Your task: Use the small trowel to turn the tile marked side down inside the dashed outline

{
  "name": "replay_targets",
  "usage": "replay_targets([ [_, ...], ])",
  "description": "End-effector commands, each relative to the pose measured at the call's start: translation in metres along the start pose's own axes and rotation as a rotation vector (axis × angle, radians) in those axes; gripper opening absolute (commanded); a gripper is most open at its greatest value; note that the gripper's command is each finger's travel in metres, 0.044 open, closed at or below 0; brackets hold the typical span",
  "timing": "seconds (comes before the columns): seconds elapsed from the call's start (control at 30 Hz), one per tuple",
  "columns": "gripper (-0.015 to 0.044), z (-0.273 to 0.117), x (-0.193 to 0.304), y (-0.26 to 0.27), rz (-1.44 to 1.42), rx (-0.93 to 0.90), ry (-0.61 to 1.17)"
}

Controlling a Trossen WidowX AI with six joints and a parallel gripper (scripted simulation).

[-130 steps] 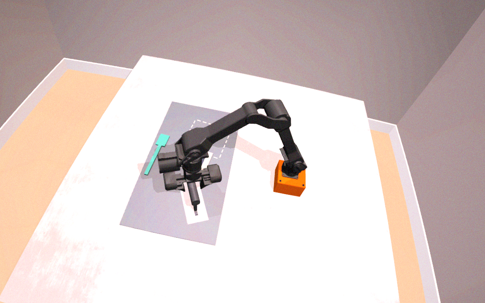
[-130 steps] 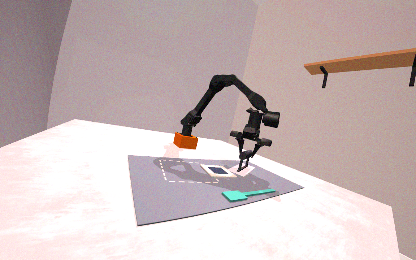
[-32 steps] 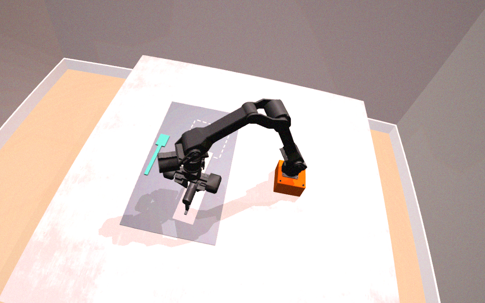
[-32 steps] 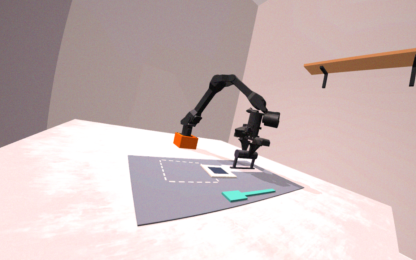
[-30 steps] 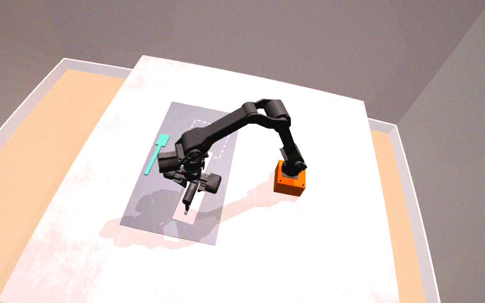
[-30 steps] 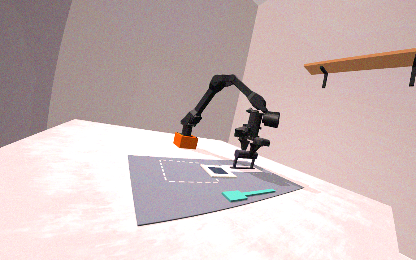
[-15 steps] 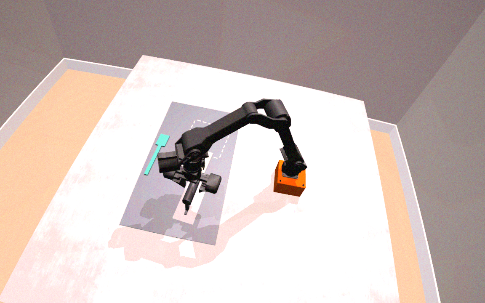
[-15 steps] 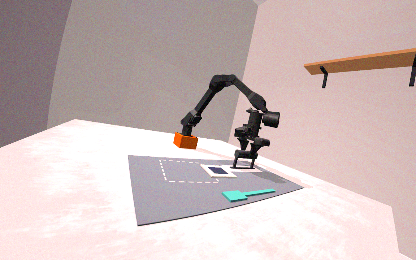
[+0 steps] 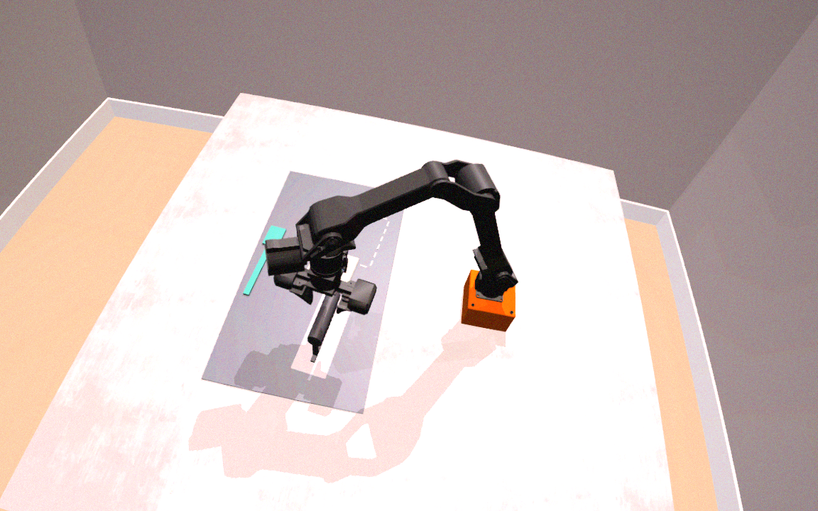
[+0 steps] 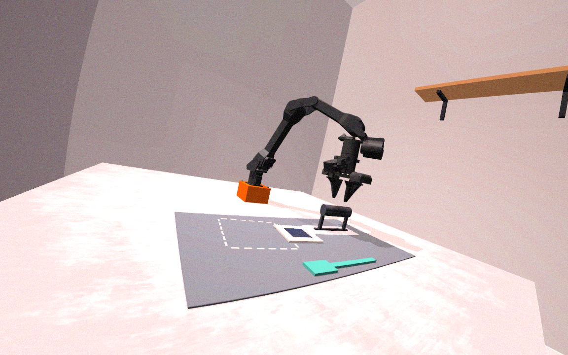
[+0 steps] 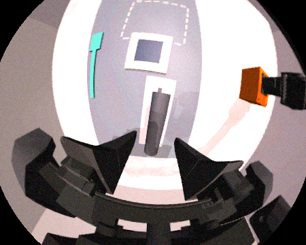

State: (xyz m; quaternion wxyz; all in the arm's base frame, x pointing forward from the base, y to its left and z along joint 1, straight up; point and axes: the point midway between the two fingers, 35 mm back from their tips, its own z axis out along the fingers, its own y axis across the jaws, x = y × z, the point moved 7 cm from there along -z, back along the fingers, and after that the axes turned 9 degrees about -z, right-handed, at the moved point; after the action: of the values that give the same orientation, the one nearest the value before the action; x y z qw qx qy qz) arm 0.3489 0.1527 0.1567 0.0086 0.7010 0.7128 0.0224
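Walls: grey, plain; the back wall stands beyond the far edge of the table, and a pinkish wall rises beyond its right edge in the exterior view.
Shelf: orange-brown board, mounted on the pinkish wall, above the table's right edge.
Brackets: two, black, one near the shelf's left end, one farther right.
Floor: tan, seen past the table's left and right edges.
Skirting: pale strip along the floor's border.
Table: white, faint pink mottling.
Light: bright; soft-toned shadows across the table's lower middle in the top view.
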Motion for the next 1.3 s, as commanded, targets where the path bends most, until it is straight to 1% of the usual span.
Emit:
replay_targets([
  [0.0, 0.03, -0.009, 0.0, 0.0, 0.0, 0.001, 0.0],
  [0.17, 0.03, -0.011, 0.0, 0.0, -0.022, -0.004, -0.002],
  [0.47, 0.03, -0.004, 0.003, -0.005, -0.312, -0.075, -0.038],
  [0.8, 0.03, 0.0, 0.006, -0.009, -0.534, -0.125, -0.077],
  [1.27, 0.03, 0.011, 0.01, -0.02, -0.981, -0.219, -0.185],
])
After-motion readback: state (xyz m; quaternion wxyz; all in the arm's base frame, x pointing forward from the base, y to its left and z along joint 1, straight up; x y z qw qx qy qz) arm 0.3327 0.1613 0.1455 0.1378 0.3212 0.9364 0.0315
